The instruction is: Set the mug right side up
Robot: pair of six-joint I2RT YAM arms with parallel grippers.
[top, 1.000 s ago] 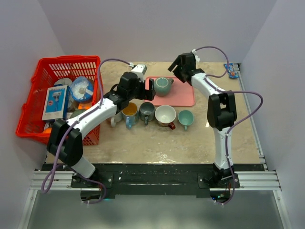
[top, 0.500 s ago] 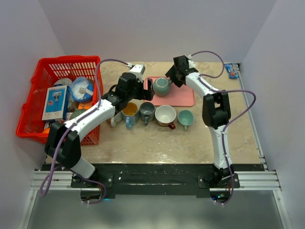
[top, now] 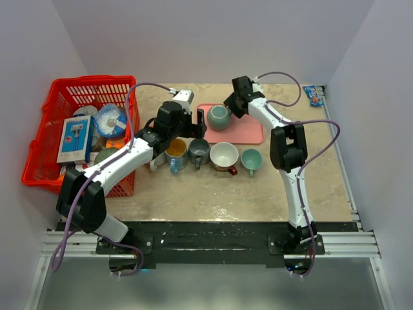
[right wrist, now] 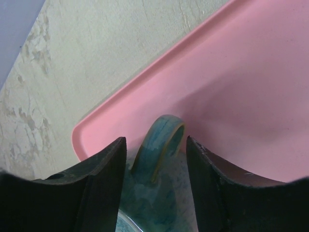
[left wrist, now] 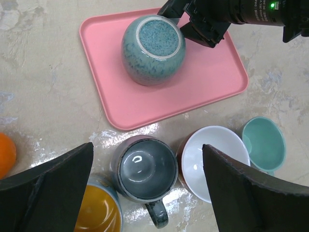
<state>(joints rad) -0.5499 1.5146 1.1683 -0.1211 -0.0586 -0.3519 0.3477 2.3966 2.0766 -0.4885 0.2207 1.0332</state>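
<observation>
Jaws astride mug handle (right wrist: 161, 140), right-wrist only

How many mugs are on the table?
5. One upside-down teal mug on the pink tray; four upright in a row nearer: yellow-lined, grey, white, small teal. Left arm may hide more.

L arm (top: 119, 165) reaches fwd & rightward from its base, elbow low, wrist roughly level. L gripper (top: 195, 123) pts more rightward than down, jaws wide apart; in its wrist cam both fingers (left wrist: 48, 188) sit at the lower corners. R arm (top: 293, 171) stands tall, forearm stretched far fwd & leftward. R gripper (top: 231, 103) angles down, jaws approx half apart.
</observation>
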